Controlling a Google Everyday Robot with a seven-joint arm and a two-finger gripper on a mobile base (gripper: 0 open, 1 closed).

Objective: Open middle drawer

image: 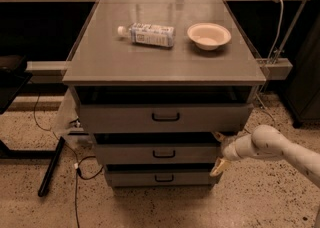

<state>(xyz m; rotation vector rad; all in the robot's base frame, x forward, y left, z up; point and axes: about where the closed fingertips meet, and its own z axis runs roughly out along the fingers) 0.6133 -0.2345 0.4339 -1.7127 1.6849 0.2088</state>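
Observation:
The middle drawer is the grey front with a small black bar handle, between the top drawer and the bottom drawer. A dark gap shows above its front. My gripper is at the right end of the middle drawer's front, on a white arm coming in from the right. Its fingers are spread, one fingertip near the front's upper right corner and the other near the lower right corner. It holds nothing.
On the cabinet top lie a plastic bottle on its side and a white bowl. A black bar and cables lie on the floor left of the cabinet. A cord hangs at the right.

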